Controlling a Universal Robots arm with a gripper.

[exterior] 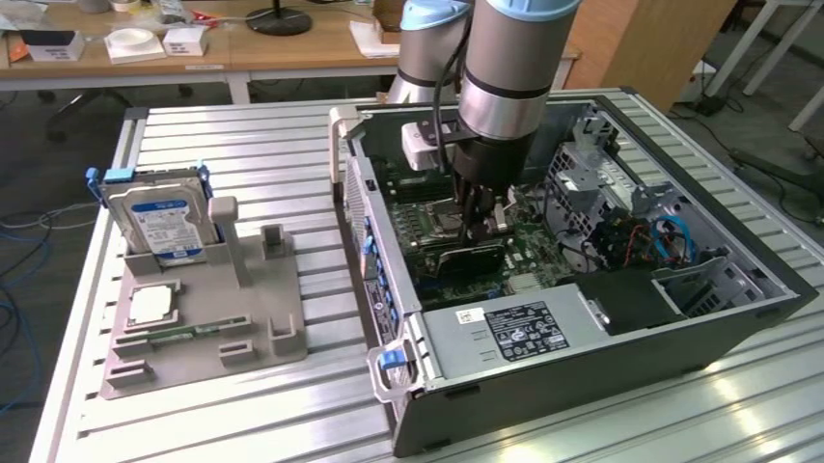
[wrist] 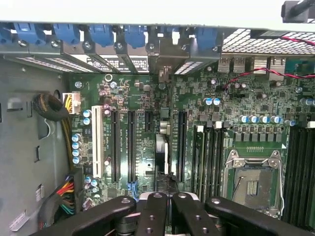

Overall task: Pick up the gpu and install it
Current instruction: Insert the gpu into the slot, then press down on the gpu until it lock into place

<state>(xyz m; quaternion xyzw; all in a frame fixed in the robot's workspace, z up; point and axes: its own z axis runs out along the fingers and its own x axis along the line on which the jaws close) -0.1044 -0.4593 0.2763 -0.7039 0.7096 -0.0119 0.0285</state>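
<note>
The gpu (exterior: 466, 258) stands on edge on the green motherboard (exterior: 431, 217) inside the open computer case (exterior: 721, 323). In the wrist view the gpu (wrist: 161, 152) is a thin dark strip between the black expansion slots. My gripper (exterior: 480, 227) reaches down into the case and sits right at the card's upper edge. In the wrist view my gripper (wrist: 170, 196) is shut, its black fingers (wrist: 153, 211) drawn together over the card. Whether they pinch the card or only rest on it, I cannot tell.
A grey power supply (exterior: 515, 328) lies at the case's near end, and the drive cage with blue cables (exterior: 676, 236) is toward the exterior view's right. Outside the case, a grey holder (exterior: 193, 318) carries a hard drive (exterior: 161, 227), a processor (exterior: 149, 304) and a memory stick (exterior: 193, 331).
</note>
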